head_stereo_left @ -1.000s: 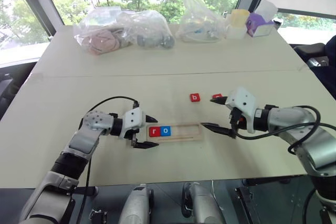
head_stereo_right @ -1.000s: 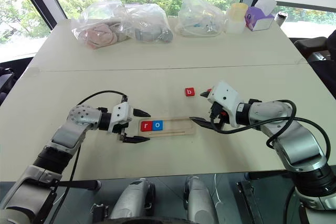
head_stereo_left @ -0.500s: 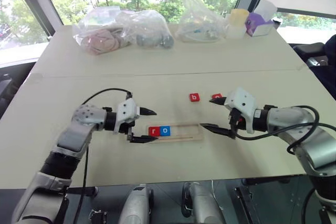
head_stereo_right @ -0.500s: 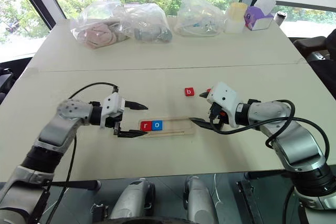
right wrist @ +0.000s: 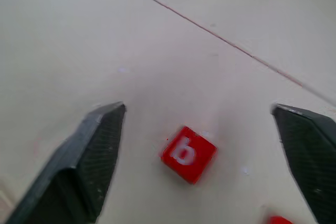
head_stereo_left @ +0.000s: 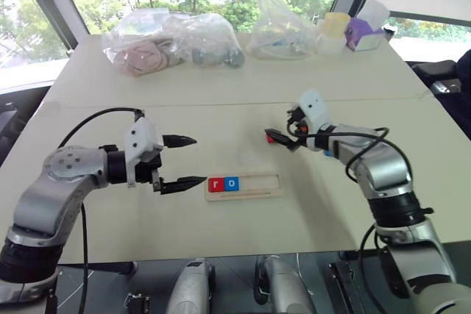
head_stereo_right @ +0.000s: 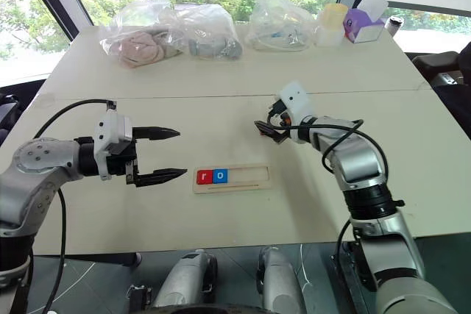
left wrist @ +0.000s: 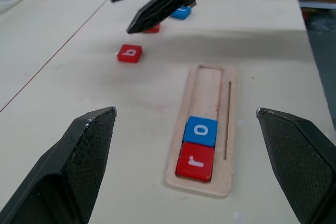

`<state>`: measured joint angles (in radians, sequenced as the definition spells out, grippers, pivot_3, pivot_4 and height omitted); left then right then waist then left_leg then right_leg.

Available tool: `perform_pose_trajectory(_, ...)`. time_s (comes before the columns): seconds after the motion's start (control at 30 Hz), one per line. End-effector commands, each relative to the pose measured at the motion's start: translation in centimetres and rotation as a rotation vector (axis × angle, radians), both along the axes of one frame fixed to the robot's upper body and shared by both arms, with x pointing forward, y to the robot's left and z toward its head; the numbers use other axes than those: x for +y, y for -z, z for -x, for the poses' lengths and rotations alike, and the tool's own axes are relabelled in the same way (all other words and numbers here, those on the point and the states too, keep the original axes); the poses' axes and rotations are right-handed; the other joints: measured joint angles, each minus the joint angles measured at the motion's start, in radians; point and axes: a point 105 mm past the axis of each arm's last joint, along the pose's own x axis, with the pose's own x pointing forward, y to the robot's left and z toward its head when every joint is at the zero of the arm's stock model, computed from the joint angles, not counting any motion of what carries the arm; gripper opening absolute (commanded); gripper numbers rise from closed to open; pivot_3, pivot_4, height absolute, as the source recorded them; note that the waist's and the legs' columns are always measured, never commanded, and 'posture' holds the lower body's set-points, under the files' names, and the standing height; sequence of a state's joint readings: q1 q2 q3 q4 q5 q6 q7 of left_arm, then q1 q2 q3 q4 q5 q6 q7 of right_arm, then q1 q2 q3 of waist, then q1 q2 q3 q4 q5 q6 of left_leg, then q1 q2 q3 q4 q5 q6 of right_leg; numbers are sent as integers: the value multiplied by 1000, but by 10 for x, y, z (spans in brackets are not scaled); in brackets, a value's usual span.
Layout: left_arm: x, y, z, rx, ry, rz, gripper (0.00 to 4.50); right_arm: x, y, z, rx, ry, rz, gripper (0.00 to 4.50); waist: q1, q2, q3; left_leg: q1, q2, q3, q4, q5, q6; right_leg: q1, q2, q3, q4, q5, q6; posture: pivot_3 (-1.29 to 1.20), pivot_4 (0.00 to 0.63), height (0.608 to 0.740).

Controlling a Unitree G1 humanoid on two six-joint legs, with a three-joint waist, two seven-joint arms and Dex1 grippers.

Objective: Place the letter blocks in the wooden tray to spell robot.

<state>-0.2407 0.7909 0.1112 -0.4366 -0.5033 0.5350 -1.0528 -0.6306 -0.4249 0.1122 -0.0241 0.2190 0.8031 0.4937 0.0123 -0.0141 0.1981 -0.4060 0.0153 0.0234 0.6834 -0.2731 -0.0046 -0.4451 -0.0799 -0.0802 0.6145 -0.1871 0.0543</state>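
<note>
The wooden tray [head_stereo_left: 254, 185] lies at the table's middle, holding a red r block [head_stereo_left: 215, 184] and a blue o block [head_stereo_left: 232, 183] at its left end. To the tray's left my left gripper [head_stereo_left: 201, 159] hovers open and empty, clear of the table. A red b block [right wrist: 187, 153] lies on the table behind the tray. My right gripper [head_stereo_left: 284, 130] hangs open just over it, fingers either side, not touching. In the left wrist view a blue block [left wrist: 181, 12] and another red block [left wrist: 152, 28] lie beyond the b block [left wrist: 129, 53], under the right gripper [left wrist: 122, 13].
Clear plastic bags [head_stereo_left: 173, 45] [head_stereo_left: 278, 31] of items, a yellow cup [head_stereo_left: 335, 29] and a purple box [head_stereo_left: 359, 34] line the table's far edge. A seam [head_stereo_left: 184, 104] crosses the table behind the blocks.
My left gripper has risen and drawn back to the left, away from the tray. The right gripper has swung away from the tray's right end and now hangs over the b block.
</note>
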Motion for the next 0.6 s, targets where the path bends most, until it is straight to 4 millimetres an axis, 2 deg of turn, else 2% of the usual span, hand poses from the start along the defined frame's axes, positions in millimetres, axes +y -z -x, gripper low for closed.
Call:
perform_pose_trajectory(0.03, -3, -9, 6, -48, -19, 22, 4474, 4, -4, -8, 42, 173, -71, 4500, -2, 0, 0, 0, 0, 0, 0, 0, 0, 0, 0, 0, 0, 0, 0, 0, 150, 740)
perform_pose_trajectory(0.13, -4, -7, 8, -46, -26, 21, 4474, 11, -1, -6, 96, 239, -123, 4500, -1, 0, 0, 0, 0, 0, 0, 0, 0, -1, 0, 0, 1, 0, 0, 0, 150, 740)
perform_pose_trajectory(0.27, -4, -6, 8, -46, -29, 16, 4474, 14, 4, -4, 123, 289, -109, 4500, -2, 1, 0, 0, 0, 0, 0, 0, 0, -1, 0, 0, 1, 0, 0, 0, 150, 740)
perform_pose_trajectory(0.6, -6, -6, 6, -57, -28, 7, 4474, 30, 34, -4, 236, 393, -131, 4500, -21, 1, 0, 0, -1, 0, -1, 0, 0, -1, 1, 0, 1, 0, 0, 0, 150, 740)
